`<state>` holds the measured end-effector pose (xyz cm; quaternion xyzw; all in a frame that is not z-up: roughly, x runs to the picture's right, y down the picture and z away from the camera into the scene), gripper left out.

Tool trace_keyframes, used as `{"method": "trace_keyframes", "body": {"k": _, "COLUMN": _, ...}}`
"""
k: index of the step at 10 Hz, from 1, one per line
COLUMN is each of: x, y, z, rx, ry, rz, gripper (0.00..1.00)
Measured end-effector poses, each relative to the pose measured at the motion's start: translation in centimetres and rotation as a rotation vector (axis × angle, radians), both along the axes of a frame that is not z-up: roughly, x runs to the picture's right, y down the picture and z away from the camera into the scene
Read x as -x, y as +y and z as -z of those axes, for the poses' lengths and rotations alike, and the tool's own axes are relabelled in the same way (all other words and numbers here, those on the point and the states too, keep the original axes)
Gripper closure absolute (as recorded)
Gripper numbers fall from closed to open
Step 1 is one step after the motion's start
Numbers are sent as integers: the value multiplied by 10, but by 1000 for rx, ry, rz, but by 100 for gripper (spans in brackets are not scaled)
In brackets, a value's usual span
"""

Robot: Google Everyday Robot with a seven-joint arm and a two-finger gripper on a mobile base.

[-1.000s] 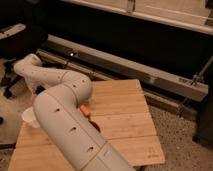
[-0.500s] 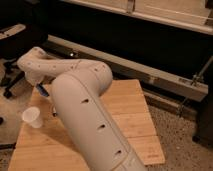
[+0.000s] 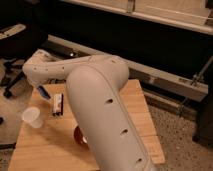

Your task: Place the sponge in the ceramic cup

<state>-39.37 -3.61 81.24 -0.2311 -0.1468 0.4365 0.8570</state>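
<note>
The sponge [image 3: 43, 92], a small bright-blue block, hangs at a slant just under the end of my white arm, above the table's back-left corner. My gripper [image 3: 42, 90] is shut on the sponge, its dark fingers mostly hidden by the wrist. The ceramic cup [image 3: 32, 118], small, white and tapered, stands upright on the wooden table [image 3: 135, 107] near its left edge, a little below and to the left of the gripper.
A black-and-white flat rectangular object [image 3: 58, 104] lies on the table just right of the gripper. A copper-orange bowl [image 3: 79, 136] shows partly behind my bulky arm [image 3: 100, 115], which covers the table's middle. A metal rail [image 3: 165, 80] runs behind the table.
My arm's big link has swung rightward, uncovering the flat object and part of the bowl. The gripper with the sponge now hangs near the back-left corner. The cup has not moved.
</note>
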Motion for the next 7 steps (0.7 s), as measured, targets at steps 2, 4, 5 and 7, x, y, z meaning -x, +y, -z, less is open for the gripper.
{"method": "trace_keyframes", "body": {"k": 2, "x": 2, "y": 3, "z": 26, "rx": -10, "ry": -71, "rz": -32, "gripper": 100}}
{"method": "trace_keyframes", "body": {"k": 4, "x": 4, "y": 9, "z": 46, "rx": -1, "ry": -139, "rz": -54, "gripper": 100}}
{"method": "trace_keyframes", "body": {"k": 5, "x": 7, "y": 14, "z": 58, "rx": 21, "ry": -186, "rz": -68, "gripper": 100}}
{"method": "trace_keyframes", "body": {"k": 7, "x": 11, "y": 22, "z": 79, "rx": 62, "ry": -276, "rz": -91, "gripper": 100}}
